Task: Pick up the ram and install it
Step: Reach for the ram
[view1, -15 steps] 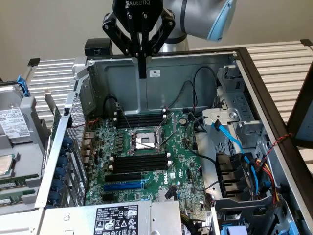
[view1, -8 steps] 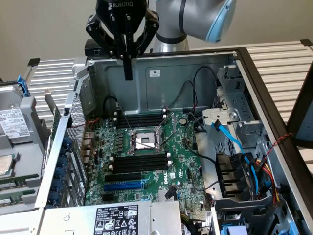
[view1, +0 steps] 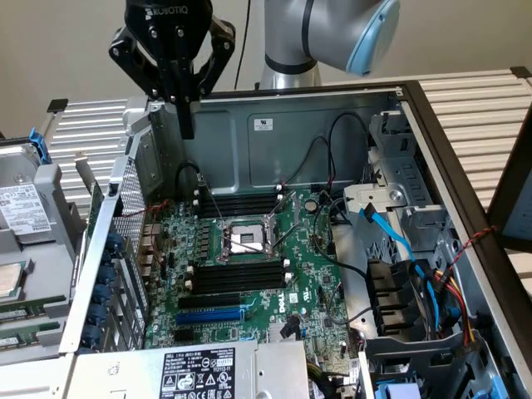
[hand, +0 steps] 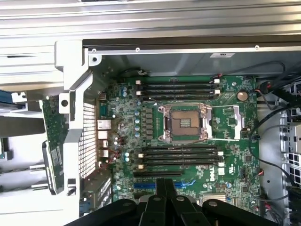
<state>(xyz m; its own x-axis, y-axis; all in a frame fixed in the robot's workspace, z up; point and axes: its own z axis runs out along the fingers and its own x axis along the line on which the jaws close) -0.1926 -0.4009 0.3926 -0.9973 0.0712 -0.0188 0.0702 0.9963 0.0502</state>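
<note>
My gripper [view1: 188, 125] hangs shut and empty above the far left corner of the open computer case [view1: 274, 125], its black fingers pressed together and pointing down. In the wrist view the shut fingertips [hand: 166, 188] sit over the motherboard's [hand: 225, 141] near edge. The ram [hand: 52, 136], a long narrow green stick with a pale label, lies among the hardware outside the case on the left, apart from the gripper. In the exterior view it is one of the green sticks at the lower left edge. Empty black memory slots [view1: 237, 276] flank the processor socket [view1: 245, 241].
A blue slot [view1: 212, 316] lies below the black slots. The power supply [view1: 199, 374] fills the case's near edge. A drive cage with blue and coloured cables [view1: 416, 274] stands on the exterior view's right. Other hardware [view1: 25, 216] lies outside the case on the left.
</note>
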